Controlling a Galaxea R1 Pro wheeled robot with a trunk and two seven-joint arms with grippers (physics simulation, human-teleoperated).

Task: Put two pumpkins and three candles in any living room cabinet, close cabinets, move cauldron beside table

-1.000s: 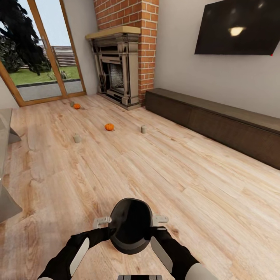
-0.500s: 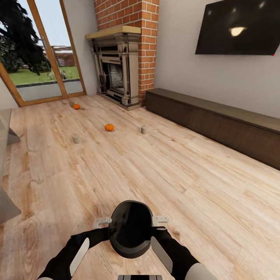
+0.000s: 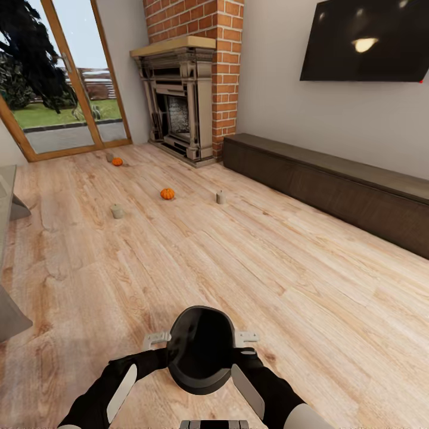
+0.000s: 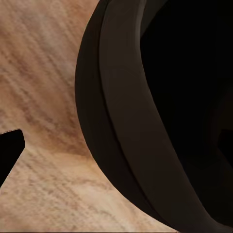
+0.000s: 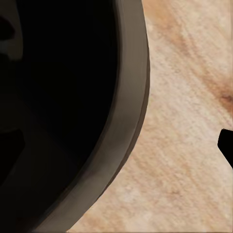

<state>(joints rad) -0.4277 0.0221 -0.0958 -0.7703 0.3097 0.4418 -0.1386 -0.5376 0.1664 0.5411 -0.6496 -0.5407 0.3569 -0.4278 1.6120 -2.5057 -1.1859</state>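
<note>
Cauldron at 6 o'clock, left gripper and right gripper flanking its sides; jaw state unclear. View has nudged slightly, base creeping. Pumpkins and candles on floor at 11 o'clock; cabinet at 2, closed.

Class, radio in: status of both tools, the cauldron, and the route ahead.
Left tool and right tool flank cauldron, grip unclear. Pumpkins, candles on floor ahead. Cabinet shut.
</note>
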